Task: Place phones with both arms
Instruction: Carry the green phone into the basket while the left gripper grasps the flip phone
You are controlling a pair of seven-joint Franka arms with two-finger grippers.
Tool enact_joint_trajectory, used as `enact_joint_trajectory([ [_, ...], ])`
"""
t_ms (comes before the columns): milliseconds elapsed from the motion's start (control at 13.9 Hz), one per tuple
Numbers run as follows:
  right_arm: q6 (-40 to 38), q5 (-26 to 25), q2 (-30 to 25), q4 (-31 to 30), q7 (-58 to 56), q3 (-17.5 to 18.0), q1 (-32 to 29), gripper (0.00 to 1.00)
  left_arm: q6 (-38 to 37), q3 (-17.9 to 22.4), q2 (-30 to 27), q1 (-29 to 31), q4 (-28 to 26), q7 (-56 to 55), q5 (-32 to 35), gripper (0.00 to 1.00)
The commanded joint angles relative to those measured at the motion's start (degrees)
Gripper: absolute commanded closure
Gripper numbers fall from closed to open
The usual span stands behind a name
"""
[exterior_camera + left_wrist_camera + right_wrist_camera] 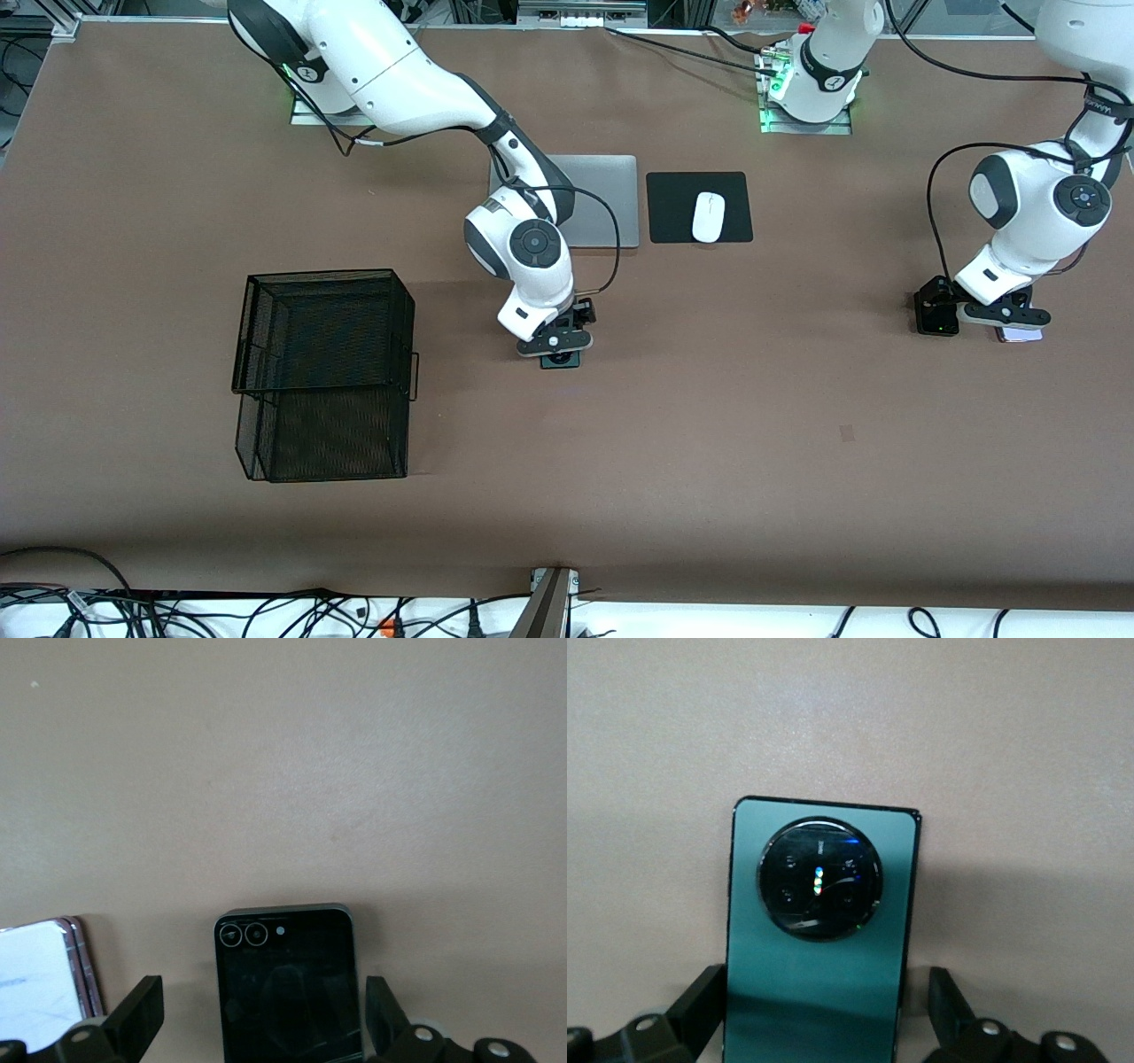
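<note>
The dark-green phone [562,360] lies flat mid-table, nearer the front camera than the laptop. Its round black camera ring shows in the right wrist view [820,904]. My right gripper [560,351] is low over it and open, one finger [700,1001] on each side, apart from its edges. The black phone [936,312] and the pink-white phone [1019,335] lie side by side at the left arm's end of the table. My left gripper [972,317] is open, its fingers [142,1010] straddling the black phone [285,988] without touching. The pink-white phone [40,979] lies beside it.
A black wire-mesh basket [323,372] stands toward the right arm's end. A silver laptop [611,199] and a white mouse [708,216] on a black pad [673,208] lie near the robots' bases.
</note>
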Motion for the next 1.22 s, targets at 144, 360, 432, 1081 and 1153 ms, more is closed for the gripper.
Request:
enact_joint_trajectory([
  [144, -0.16, -1.31, 1.23, 0.89, 0.48, -0.33, 0.76, 0.38, 2.58, -0.80, 1.70, 1.84, -0.51, 0.67, 1.01, 0.00],
  [360, -0.33, -1.31, 0.97, 0.98, 0.21, -0.24, 0.76, 0.93, 2.58, -0.98, 1.70, 2.55, -1.04, -0.21, 0.93, 0.00],
  [432, -0.33, -1.31, 0.79, 0.98, 0.30, -0.33, 0.76, 1.00, 2.58, -0.98, 1.70, 2.55, -1.12, -0.30, 0.67, 0.00],
  [1081, -11.56, -1.04, -9.13, 2.74, -4.15, -4.81, -2.04, 1.00, 2.58, -3.09, 2.05, 2.72, -1.65, -3.56, 0.40, 0.00],
  [1153, -13.15, -0.70, -10.45, 2.74, -7.75, -4.81, -3.88, 1.00, 2.58, -3.09, 2.05, 3.07, -1.65, -3.55, 0.40, 0.00],
])
